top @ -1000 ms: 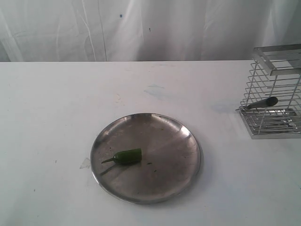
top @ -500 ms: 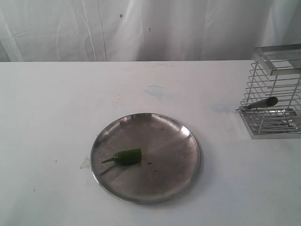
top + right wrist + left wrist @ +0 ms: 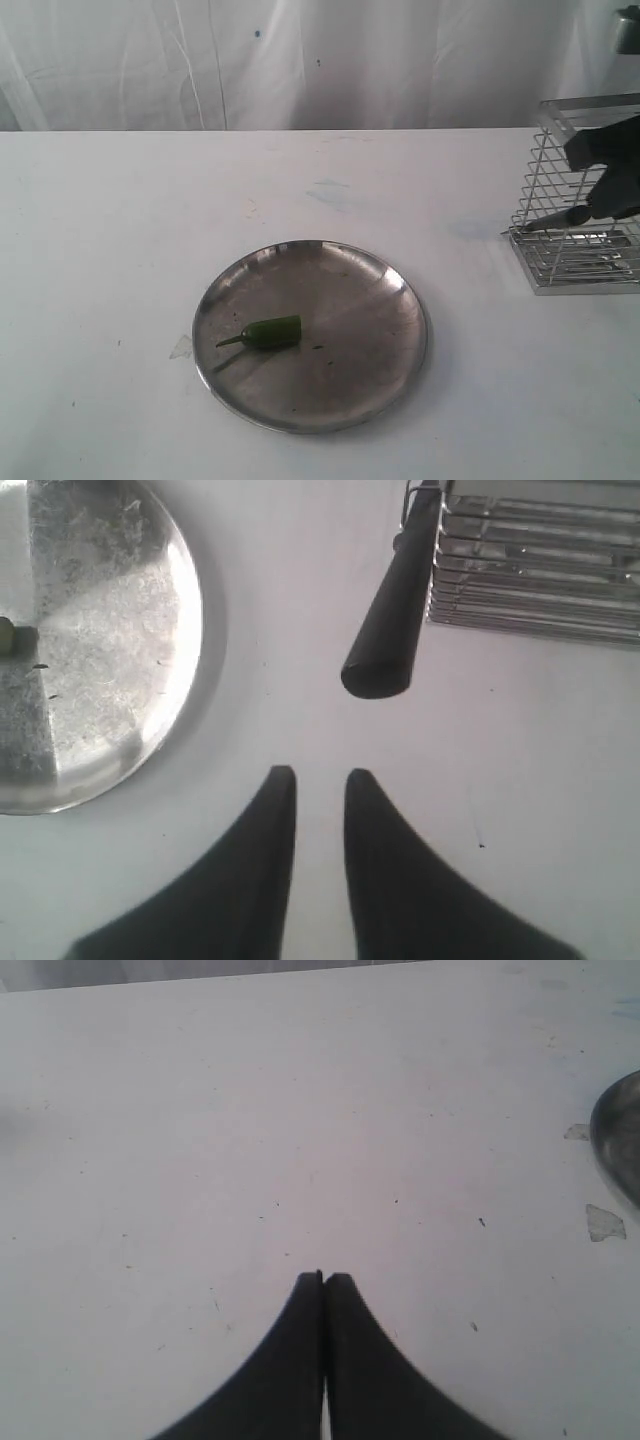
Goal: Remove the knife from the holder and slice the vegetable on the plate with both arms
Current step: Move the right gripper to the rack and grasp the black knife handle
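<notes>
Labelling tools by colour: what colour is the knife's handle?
Black, on the knife; clearest in the right wrist view.

We see a white table (image 3: 120,220), faintly scuffed and speckled. On it, near the middle, sits the plate (image 3: 380,290), a round steel dish. Well apart from it, by the right edge of the exterior view, the holder (image 3: 575,275) stands upright on its flat base.
</notes>
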